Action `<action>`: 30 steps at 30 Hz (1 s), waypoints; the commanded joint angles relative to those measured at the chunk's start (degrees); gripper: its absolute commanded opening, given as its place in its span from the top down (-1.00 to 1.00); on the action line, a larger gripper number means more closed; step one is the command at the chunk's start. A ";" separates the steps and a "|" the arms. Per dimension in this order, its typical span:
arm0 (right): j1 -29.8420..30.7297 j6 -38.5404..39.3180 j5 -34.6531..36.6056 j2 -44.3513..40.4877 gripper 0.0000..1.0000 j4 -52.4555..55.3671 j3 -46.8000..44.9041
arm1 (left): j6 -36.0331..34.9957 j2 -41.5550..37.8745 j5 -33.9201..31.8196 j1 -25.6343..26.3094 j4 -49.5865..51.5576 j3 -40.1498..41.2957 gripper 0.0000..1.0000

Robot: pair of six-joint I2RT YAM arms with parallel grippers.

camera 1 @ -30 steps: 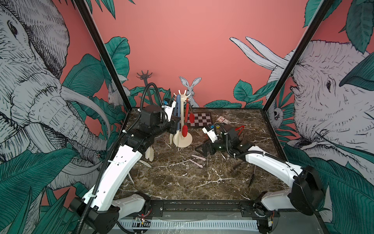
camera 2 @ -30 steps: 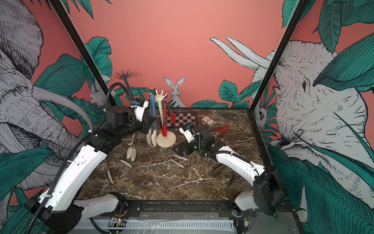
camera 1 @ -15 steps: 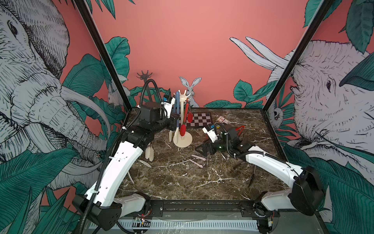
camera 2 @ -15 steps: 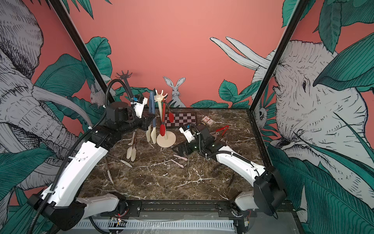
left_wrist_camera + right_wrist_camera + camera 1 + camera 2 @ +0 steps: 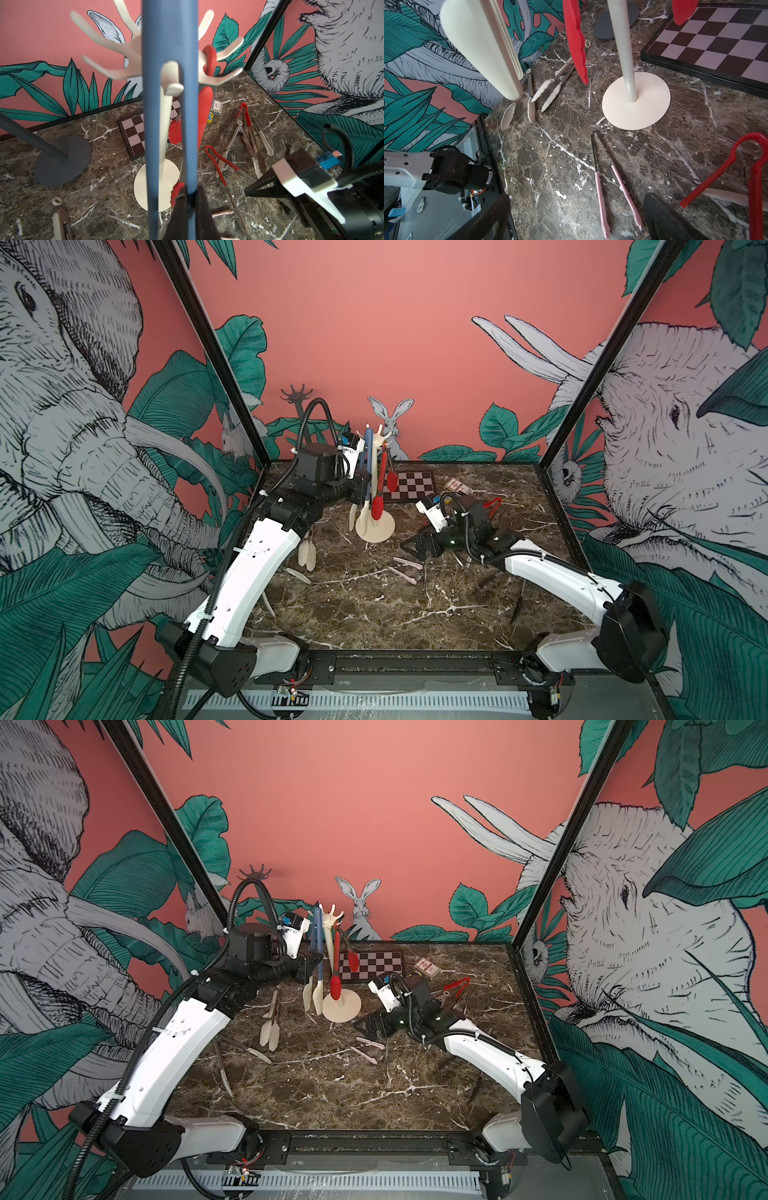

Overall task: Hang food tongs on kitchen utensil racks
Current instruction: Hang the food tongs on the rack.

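Observation:
My left gripper (image 5: 190, 199) is shut on one arm of the blue food tongs (image 5: 169, 104), held upright with the cream tips down. They stand against the cream-white kitchen utensil rack (image 5: 376, 472), their top level with its prongs (image 5: 332, 919). A prong shows through the gap between the blue arms; whether it bears them I cannot tell. Red tongs (image 5: 379, 489) hang from that rack. My right gripper (image 5: 575, 207) is open, low over the table by pink-tipped tongs (image 5: 612, 182). The dark grey rack (image 5: 62, 160) stands at the back left.
Cream-tipped tongs (image 5: 270, 1027) lie at the left, red-handled tongs (image 5: 457, 986) and metal ones (image 5: 255, 153) at the right. A checkered board (image 5: 409, 485) and a small card box (image 5: 457, 487) lie at the back. Black tongs (image 5: 517, 605) lie near the right arm.
My left arm has risen a little with the blue tongs, staying close beside the cream rack. The hanging red tongs swung slightly. The right arm has not moved.

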State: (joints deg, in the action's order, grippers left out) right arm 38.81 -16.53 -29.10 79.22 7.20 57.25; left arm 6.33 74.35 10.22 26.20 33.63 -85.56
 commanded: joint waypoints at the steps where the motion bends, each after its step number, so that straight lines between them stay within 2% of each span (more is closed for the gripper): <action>1: 0.08 -0.30 0.18 -1.63 -0.97 -1.13 -0.67 | -1.36 -0.40 0.09 -0.22 -0.05 -2.68 1.00; 28: 0.03 -0.22 1.40 -1.10 -0.97 -1.04 0.56 | -0.79 -3.58 -1.47 -0.35 -2.51 5.55 1.00; 30: -0.08 -0.61 1.46 -1.08 -0.97 -1.37 0.75 | -0.70 -3.22 -1.43 -0.41 -2.91 5.48 0.92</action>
State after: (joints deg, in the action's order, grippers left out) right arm 38.81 -16.56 -28.32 78.35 7.20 57.25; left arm 6.15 72.16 9.37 26.20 31.09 -80.99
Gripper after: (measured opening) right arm 0.987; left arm 0.065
